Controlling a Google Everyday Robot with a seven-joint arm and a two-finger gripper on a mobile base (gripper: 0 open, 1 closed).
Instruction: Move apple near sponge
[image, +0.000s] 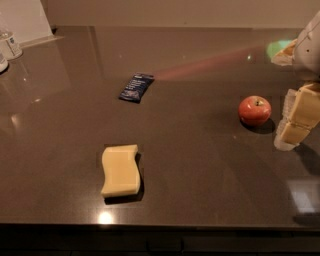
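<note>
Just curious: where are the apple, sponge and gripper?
apple (255, 110), camera view, its red front.
sponge (120, 170), camera view, its flat top.
gripper (298, 119), camera view, its pale tip, right of the apple.

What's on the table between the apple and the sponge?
Nothing: in the camera view the table between the apple and the sponge is bare. The blue packet lies farther back, off that line. The hand is beside the apple, at the right edge.
</note>
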